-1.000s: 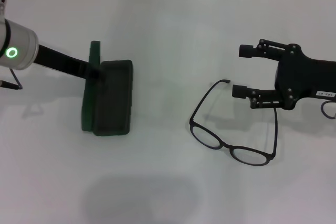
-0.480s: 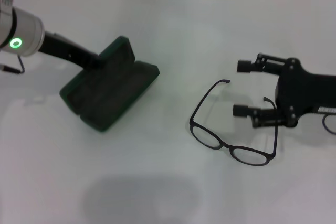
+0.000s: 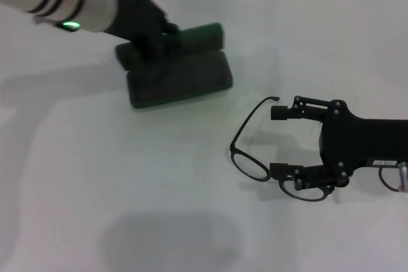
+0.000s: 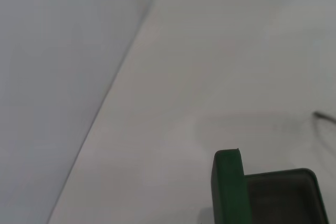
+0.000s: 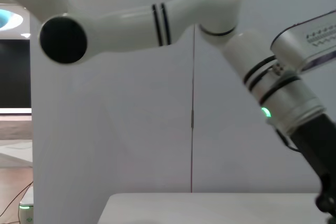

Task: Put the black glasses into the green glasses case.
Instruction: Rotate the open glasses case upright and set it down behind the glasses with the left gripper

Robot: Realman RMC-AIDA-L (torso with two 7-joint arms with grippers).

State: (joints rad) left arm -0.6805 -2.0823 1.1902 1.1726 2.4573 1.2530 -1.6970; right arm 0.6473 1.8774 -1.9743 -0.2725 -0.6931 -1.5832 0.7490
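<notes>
Our right gripper (image 3: 282,141) sits right over the thin black-framed glasses (image 3: 250,160) on the white bench (image 3: 191,208).

Its fingers are wide apart, one near the far temple arm, one on the near lens, and the frame's long line runs under the near finger. The dark green hard glasses case (image 3: 180,78) lies open, well apart to the left, with our left gripper (image 3: 150,33) at its lid (we cannot tell those fingers' state). The right lens is hidden under the gripper.

Your left gripper (image 3: 152,35) reaches in from the far left, fingers hidden. Your right gripper (image 3: 284,141) sits low at right, its 2 fingers spread wide.
</notes>
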